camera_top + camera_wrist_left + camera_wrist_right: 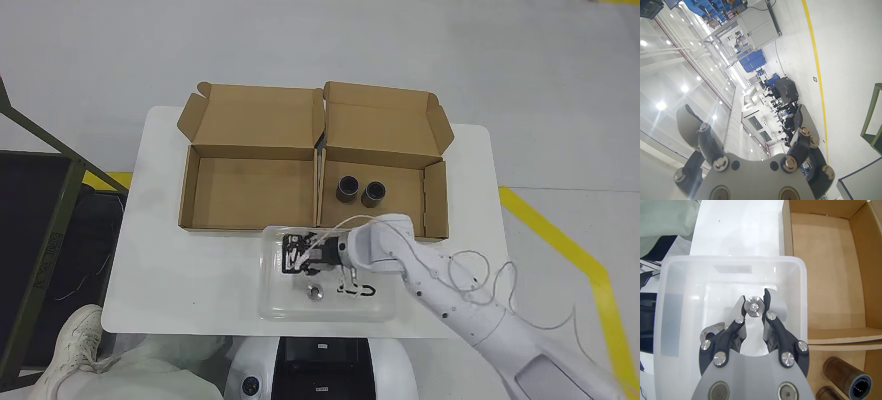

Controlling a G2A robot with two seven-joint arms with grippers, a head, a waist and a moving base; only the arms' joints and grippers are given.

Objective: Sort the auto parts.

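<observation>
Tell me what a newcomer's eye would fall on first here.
The right gripper, raised above the clear bin at the near edge of the table, with its fingers clamped on a round silver part. Next, two dark cylinders in the right-hand cardboard box behind the bin.

The bin [800,279] looks to be made of frosted, see-through plastic, smooth and a bit glossy on the walls. The round part [754,308] is bare metal, polished pretty bright, while a second metal piece [710,332] is finished duller. Plain matt brown cardboard is used for the boxes [829,275], and the cylinders [846,374] are dark, dull metal. On the right gripper [754,307], black ribbed rubbery pads [767,298] are fitted, plus a matt grey plate and shiny screws.
</observation>
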